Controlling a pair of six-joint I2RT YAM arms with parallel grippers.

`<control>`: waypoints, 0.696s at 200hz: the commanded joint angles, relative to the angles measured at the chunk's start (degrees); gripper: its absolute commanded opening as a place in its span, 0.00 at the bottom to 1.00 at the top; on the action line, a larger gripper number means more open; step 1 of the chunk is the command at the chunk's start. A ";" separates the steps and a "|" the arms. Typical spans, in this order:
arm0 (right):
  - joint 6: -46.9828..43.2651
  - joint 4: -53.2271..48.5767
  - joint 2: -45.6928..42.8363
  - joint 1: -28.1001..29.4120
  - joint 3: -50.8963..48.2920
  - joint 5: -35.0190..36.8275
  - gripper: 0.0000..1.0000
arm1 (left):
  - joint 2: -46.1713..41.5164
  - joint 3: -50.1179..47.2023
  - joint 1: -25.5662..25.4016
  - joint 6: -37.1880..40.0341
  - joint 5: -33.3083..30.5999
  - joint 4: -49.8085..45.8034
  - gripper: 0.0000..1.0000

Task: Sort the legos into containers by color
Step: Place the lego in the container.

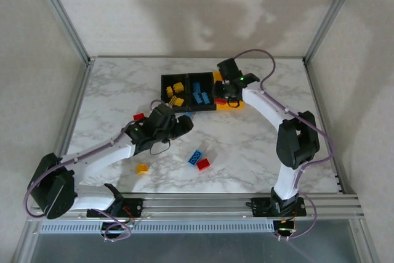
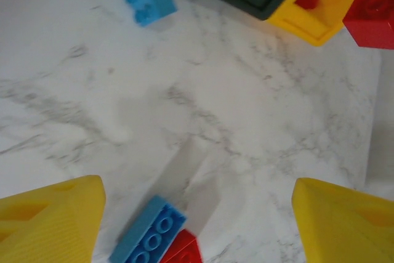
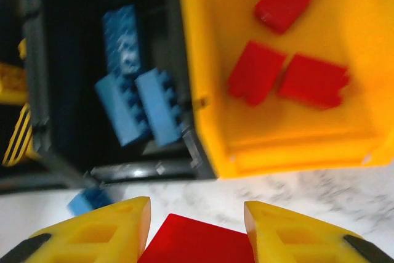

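Right claw (image 3: pixel 196 214) clenched on red brick (image 3: pixel 197 241), poised at near edge of yellow bin (image 3: pixel 289 152) of reds; left claw (image 2: pixel 197 195) released over blue brick (image 2: pixel 151 232).

Right pincer (image 3: pixel 196 211): yellow fingers (image 3: pixel 98 235) at the bottom edge, closed on a held red lego (image 3: pixel 196 243) between them
Yellow-orange bin (image 3: pixel 295 155): directly ahead; three red legos (image 3: pixel 255 73) lie inside, two touching, one apart near the far side
Middle black bin (image 3: pixel 154 170): joined on the left; three blue legos (image 3: pixel 144 106) clustered together
Left black bin (image 3: pixel 11 180): at the frame's edge; yellow legos (image 3: pixel 13 81) partly seen
Surface (image 3: pixel 320 195): white marble; a loose blue lego (image 3: pixel 89 201) lies just outside the middle black bin's near wall; blurred
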 commanded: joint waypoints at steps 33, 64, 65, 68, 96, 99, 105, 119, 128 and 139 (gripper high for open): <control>-1.73 4.65 9.61 -6.48 10.46 0.27 0.36 | 4.48 4.94 -1.81 1.25 -1.36 3.07 0.79; -2.02 4.52 17.40 -8.01 17.67 0.14 0.36 | 4.20 4.51 -1.90 1.25 -1.70 2.28 0.79; -2.02 4.50 17.64 -8.03 17.89 0.07 0.36 | 4.15 4.47 -1.90 1.24 -1.71 2.28 0.79; -2.01 4.50 18.30 -8.13 18.64 -0.25 0.35 | 4.04 4.36 -1.90 1.23 -1.75 2.23 0.79; -2.11 3.27 23.22 -8.28 24.88 -0.29 0.36 | 3.09 3.72 -1.90 1.28 -2.36 1.58 0.79; -2.11 3.21 23.58 -8.27 25.37 -0.27 0.36 | 2.99 3.61 -1.90 1.27 -2.45 1.48 0.79; -2.11 3.09 24.21 -8.29 26.19 -0.14 0.36 | 2.78 3.54 -1.96 1.32 -2.59 1.40 0.79; -1.89 2.80 25.53 -8.27 27.71 -0.42 0.37 | 2.53 3.28 -1.90 1.36 -2.90 1.15 0.79; -1.76 2.60 26.32 -8.32 28.49 -0.36 0.38 | 2.43 3.10 -1.92 1.48 -3.15 1.15 0.79; -1.76 2.14 27.27 -8.30 29.27 -0.12 0.39 | 2.43 2.95 -1.90 1.47 -3.29 0.97 0.79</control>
